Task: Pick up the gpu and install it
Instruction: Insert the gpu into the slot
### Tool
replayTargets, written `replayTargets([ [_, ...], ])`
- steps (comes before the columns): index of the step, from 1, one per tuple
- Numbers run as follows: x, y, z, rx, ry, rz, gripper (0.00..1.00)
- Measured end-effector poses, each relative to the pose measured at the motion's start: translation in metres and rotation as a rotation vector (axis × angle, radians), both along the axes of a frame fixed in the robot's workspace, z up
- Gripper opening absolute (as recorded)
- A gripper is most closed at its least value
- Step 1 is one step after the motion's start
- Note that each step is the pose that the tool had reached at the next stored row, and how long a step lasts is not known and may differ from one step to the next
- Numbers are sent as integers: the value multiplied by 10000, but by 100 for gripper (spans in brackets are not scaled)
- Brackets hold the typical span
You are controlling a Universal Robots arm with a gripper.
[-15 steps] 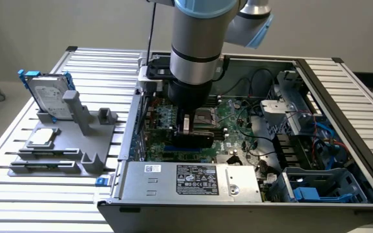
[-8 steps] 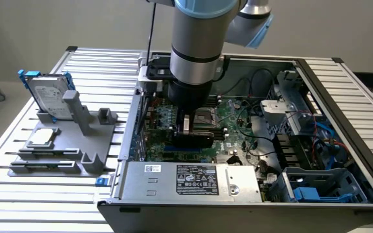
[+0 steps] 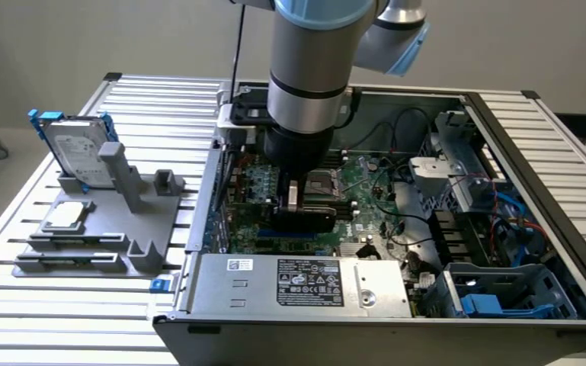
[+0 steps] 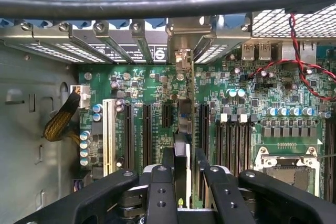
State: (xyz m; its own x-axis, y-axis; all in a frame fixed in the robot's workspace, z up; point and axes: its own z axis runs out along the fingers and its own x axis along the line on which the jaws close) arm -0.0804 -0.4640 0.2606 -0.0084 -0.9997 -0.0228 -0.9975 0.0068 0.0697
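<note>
The gpu [image 3: 298, 217] stands on edge inside the open computer case [image 3: 536, 229], low over the green motherboard [image 3: 369, 198]. My gripper [image 3: 295, 200] reaches straight down from the arm and is shut on it. In the wrist view the gpu [image 4: 182, 129] appears edge-on between my black fingers [image 4: 168, 163], with my gripper [image 4: 184, 156] clamped around its near end. Its silver end bracket [image 4: 181, 51] sits at the rear slot openings of the case. The card lines up with the long black expansion slots [image 4: 147, 129]; I cannot tell whether it is seated.
At the exterior view's left, a grey fixture [image 3: 100, 244] holds a silver hard drive [image 3: 74, 149] with a blue frame and a small square chip [image 3: 66, 216]. The power supply [image 3: 303, 282] fills the case's near side. A thick black cable [image 4: 157, 6] and red-black wires [image 4: 299, 72] run near the card.
</note>
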Motion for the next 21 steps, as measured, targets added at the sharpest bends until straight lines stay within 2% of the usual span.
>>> replayTargets([
  [12,0,0,-32,10,13,-336,26],
  [21,1,0,-55,9,63,-404,26],
])
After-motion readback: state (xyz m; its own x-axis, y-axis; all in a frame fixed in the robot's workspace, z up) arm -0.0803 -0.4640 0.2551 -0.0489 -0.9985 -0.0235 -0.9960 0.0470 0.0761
